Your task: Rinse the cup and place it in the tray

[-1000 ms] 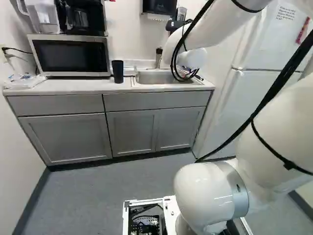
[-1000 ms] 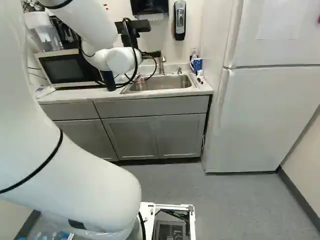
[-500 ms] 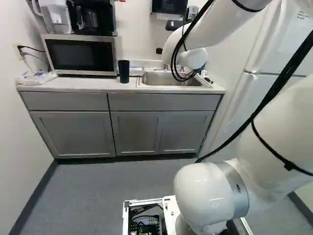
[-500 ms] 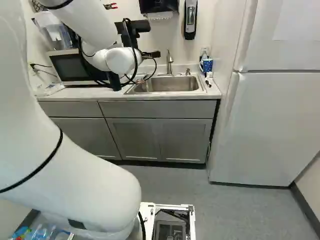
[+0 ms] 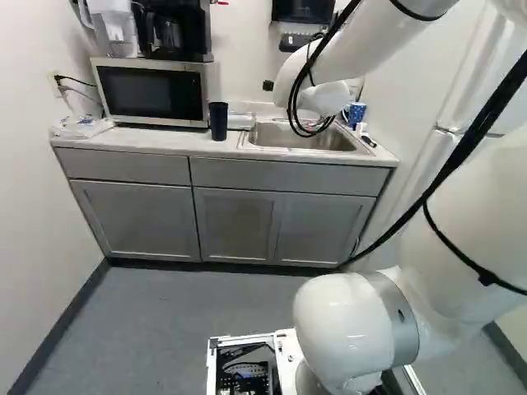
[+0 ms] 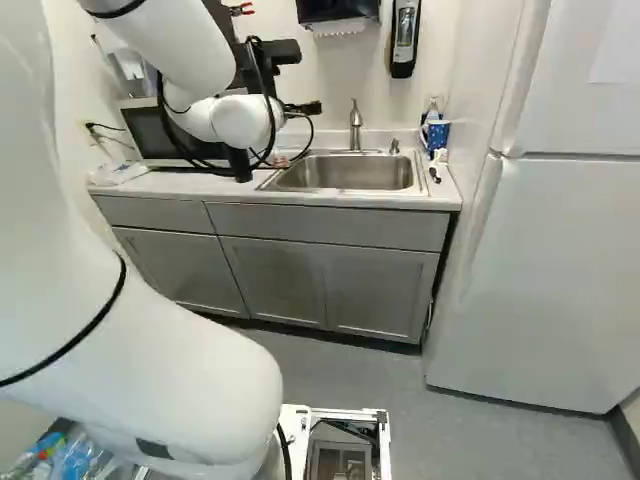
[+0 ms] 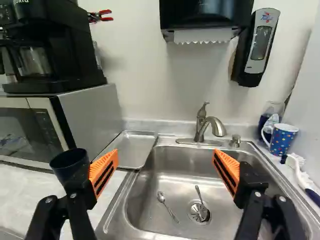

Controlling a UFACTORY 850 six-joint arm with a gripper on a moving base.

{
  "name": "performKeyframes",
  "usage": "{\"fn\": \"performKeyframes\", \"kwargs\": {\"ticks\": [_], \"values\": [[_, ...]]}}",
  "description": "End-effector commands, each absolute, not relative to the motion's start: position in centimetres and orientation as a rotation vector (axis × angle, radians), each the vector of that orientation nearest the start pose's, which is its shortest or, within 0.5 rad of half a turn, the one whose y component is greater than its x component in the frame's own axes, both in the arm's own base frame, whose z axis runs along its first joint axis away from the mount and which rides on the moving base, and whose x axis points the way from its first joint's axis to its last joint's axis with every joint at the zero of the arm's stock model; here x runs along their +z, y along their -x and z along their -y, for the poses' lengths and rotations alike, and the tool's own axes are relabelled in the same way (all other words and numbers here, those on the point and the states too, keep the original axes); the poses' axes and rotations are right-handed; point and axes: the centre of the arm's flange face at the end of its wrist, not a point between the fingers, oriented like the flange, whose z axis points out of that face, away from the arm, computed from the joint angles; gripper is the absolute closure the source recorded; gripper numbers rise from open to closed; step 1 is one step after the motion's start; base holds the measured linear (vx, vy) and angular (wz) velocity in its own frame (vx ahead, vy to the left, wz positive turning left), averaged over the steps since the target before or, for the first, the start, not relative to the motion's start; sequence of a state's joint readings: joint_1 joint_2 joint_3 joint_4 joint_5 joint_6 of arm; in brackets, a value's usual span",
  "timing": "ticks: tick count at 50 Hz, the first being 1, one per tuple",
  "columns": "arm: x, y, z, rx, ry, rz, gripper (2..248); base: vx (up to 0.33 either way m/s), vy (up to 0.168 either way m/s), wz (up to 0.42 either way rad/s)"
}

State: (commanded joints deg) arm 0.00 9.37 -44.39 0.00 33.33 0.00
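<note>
A black part of my gripper [image 6: 302, 108] shows beyond the white wrist in the right base view, over the counter side of the sink. In the wrist view the gripper [image 7: 165, 170] is open, orange pads wide apart, nothing between them. The dark blue cup [image 5: 218, 121] stands upright on the counter, left of the sink in the left base view. In the wrist view the cup [image 7: 70, 162] is outside one finger, which hides part of it. The shallow metal tray [image 7: 133, 149] lies between microwave and sink, behind the cup; its surface looks bare.
The sink [image 7: 165, 187] holds two spoons, with the faucet [image 7: 209, 125] behind. A dotted blue mug [image 7: 283, 138] and a brush [image 7: 302, 177] are at its far side. The microwave [image 5: 152, 92] carries a coffee maker. A towel dispenser and soap dispenser hang above; a fridge [image 6: 560, 270] stands beside the counter.
The base has turned left, so the counter, sink and fridge have shifted rightward in both base views. My arm holds its pose against its lowest joint. The cup has not moved on the counter.
</note>
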Motion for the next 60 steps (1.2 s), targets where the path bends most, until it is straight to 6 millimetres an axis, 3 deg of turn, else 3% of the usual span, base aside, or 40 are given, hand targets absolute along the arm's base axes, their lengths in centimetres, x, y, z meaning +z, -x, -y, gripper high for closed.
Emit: {"fn": "performKeyframes", "kwargs": {"ticks": [34, 60], "values": [[61.34, -45.86, 0.00, -2.164, 2.277, 0.000, 3, 0.089, -0.078, 0.221], [61.34, -45.86, 0.00, -2.164, 2.277, 0.000, 3, 0.086, -0.121, 0.021]]}}
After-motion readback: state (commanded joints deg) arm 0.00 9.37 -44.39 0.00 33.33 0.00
